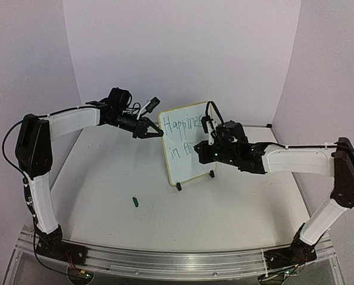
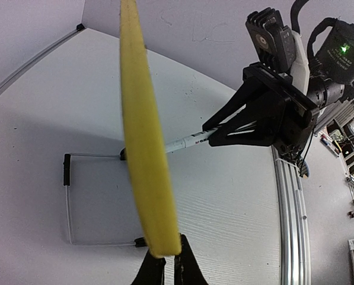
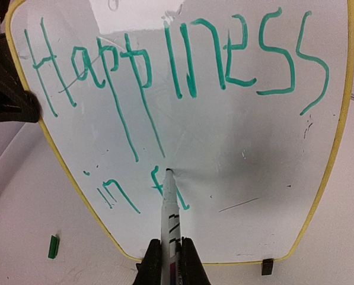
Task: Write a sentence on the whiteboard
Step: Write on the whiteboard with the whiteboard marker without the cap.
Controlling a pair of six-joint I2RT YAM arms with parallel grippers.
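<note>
Left gripper (image 1: 156, 135): its fingers are clamping the left frame edge of the whiteboard (image 1: 185, 169). The left wrist view is showing the yellow rim pinched between them.

Green marker cap (image 1: 135, 202) is lying loose on the table (image 1: 99, 178), near-left of the board and well apart from it.

The whiteboard is standing around mid-table on two small black feet (image 1: 178, 187), roughly upright, with its face pointing toward the right arm. Its long axis is looking upright, running across the lines of writing. From above it is slanting from near-left to far-right.

Handling read:
- Thin, stiff and light on small feet, so pen pressure is likely tipping or sliding it.
- Bracing at the frame looks like the right hold.
- The face is looking glossy and the ink may smear, so rim only.

The sentence (image 3: 173, 65) is reading "Happiness" in green across the top, with "in" and a started letter below.

The marker (image 3: 166, 208) is touching its tip to the board at that started letter, long axis pointing nearly straight into the face. It's slim and light with a smooth barrel, so it could twist if pushed hard.

Right gripper (image 3: 171, 256): its fingers are closed on the marker barrel, back from the tip.
</note>
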